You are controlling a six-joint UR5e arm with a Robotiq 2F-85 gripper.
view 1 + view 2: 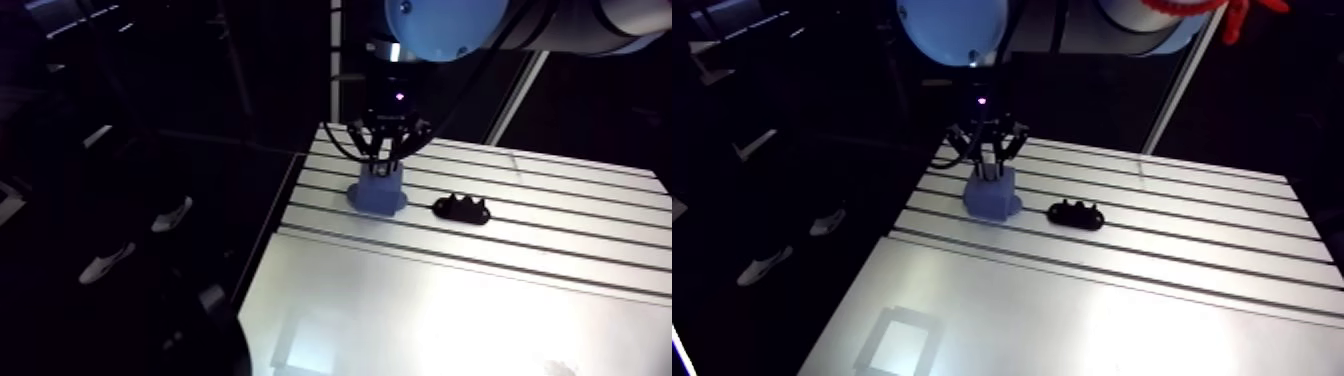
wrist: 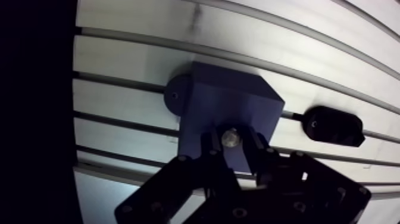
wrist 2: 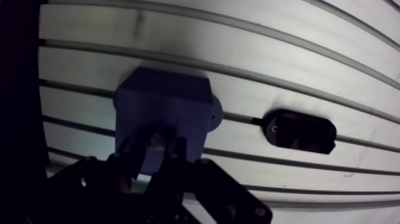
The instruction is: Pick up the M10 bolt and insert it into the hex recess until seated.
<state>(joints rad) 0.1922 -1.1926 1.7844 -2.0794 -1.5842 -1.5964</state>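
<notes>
You see your end effector (image 2: 233, 144) poised over the blue block (image 2: 232, 98) on the slotted desk (image 2: 119, 107), its fingers (image 2: 257, 149) clamped on the M10 bolt (image 2: 231, 137) at the block's top face; pickup looks done, while seating in the hex recess, hidden here, is unconfirmed.

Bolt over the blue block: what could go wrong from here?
1. The gripper is shut on the bolt right at the top of the blue block. The recess is hidden under the fingers, so a misaligned hex could jam or seat tilted.
2. The fingertips sit close to the block, so pushing down might press them onto it.
</notes>
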